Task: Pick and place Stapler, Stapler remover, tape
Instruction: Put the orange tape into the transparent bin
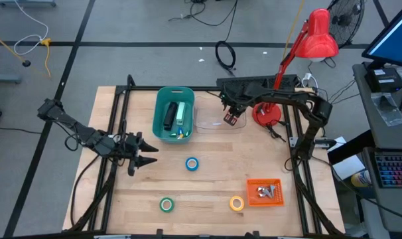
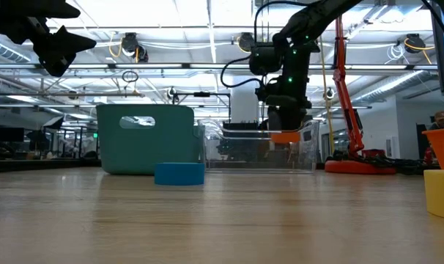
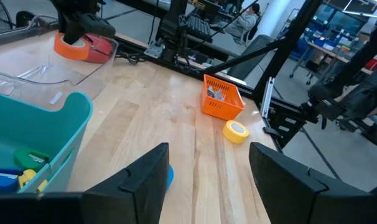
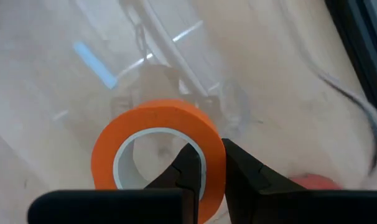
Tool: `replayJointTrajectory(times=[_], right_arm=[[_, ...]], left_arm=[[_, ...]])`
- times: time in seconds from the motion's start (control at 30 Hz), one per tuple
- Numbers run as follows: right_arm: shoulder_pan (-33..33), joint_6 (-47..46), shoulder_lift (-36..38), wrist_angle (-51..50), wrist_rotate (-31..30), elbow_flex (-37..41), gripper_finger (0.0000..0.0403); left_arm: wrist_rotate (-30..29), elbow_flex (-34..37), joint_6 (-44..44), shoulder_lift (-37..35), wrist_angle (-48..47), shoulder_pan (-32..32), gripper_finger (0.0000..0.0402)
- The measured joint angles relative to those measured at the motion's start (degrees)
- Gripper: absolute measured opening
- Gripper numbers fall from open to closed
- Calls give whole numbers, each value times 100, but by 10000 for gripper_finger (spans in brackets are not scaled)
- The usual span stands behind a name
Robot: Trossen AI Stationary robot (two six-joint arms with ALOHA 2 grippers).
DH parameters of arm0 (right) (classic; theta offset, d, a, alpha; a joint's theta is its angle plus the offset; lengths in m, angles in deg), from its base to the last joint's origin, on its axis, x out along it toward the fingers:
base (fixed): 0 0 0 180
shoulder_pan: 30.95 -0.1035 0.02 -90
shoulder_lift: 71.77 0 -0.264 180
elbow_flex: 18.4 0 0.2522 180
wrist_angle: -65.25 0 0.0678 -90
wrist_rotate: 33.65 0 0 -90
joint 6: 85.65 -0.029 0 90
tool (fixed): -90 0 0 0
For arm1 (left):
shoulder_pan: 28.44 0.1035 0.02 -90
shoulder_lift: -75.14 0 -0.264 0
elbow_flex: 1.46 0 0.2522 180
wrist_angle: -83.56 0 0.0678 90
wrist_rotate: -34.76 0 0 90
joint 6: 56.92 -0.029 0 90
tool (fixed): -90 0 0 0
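My right gripper (image 4: 208, 167) is pinching matt orange-red tape (image 4: 157, 149) over a glossy clear plastic tray (image 1: 214, 120); the table (image 1: 207, 186) is showing smooth pale wood.

The table (image 1: 201, 182) is seen from straight overhead; it is viewed level from its surface; the close right wrist view is aimed downward; the teal bin (image 1: 173, 114) is shared.

Four tape rolls (image 1: 192, 164), two bins (image 1: 173, 114)

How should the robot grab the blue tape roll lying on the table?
The blue tape roll lies flat with its hole facing up. Best come straight down from above and pinch one wall of the ring, one finger in the hole and one outside. The left gripper hovers closest, jaws open.
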Motion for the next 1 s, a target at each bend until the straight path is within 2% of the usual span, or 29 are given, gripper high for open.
replayJointTrajectory(times=[0.43, 0.63, 0.87, 1.0], right_arm=[[-86, 278, -2, 650, 0, 508, 33], [-84, 578, -3, 760, 145, 513, 33], [-92, 745, -342, 881, 270, 514, 33], [-127, 703, -368, 918, 142, 524, 33]], left_arm=[[-3, 0, -7, 2, -36, 0, 225], [-3, 0, -9, 0, -36, 0, 225], [-5, 0, -12, 2, -34, 0, 225], [-5, 0, 0, 2, -34, 0, 225]])
